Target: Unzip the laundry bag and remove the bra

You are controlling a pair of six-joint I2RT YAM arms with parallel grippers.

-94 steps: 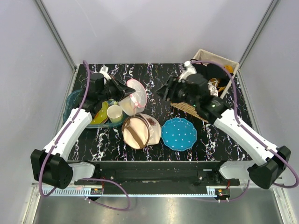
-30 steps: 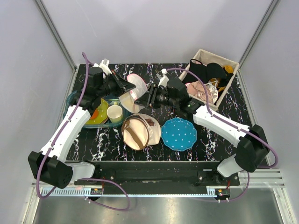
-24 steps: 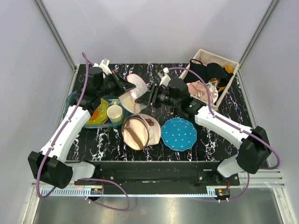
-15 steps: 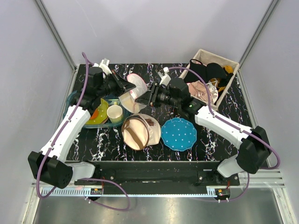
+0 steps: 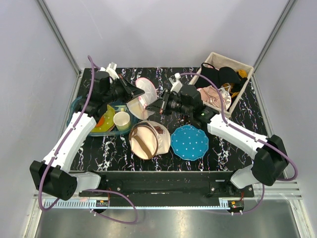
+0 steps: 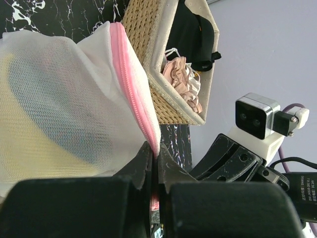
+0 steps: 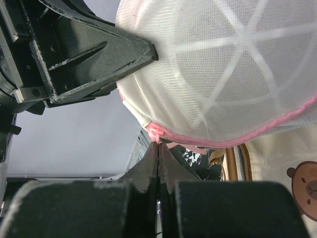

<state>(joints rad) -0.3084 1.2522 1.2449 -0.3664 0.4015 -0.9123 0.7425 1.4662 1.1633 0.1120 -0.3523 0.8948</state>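
While the laundry bag [image 5: 142, 98] hangs clear of the tabletop [image 5: 247, 111], back and left of centre between my two arms, the step in hand is the unzipping, and it looks barely begun: the pink rim [image 6: 136, 99] reads as one closed line wherever I can see it. My left end effector [image 6: 154, 151] is clamped on that rim, the pink tape running straight down into its closed fingertips. My right end effector [image 7: 158, 145] is closed too, its tips meeting on a small pink tab [image 7: 153, 133] at the rim's lowest point, which I take for the zipper pull (the bite is only at the very tips, so it may slip). To do this well I should hold the left grip fixed as an anchor and draw the right along the curve of the rim, not straight away from it, so the mesh stays taut and doesn't bunch into the teeth. The left wrist view shows a pale shape through the mesh, though I can't say it is the bra; the right wrist view shows the white ribbed dome and the tab. The overhead view gives the surroundings: a beige canvas bag [image 5: 148, 140] just below the pouch, a blue dotted plate [image 5: 189, 142] beside that, a cup [image 5: 122, 120] to the left, and a woven box [image 5: 225, 74] of clothes at the back right.
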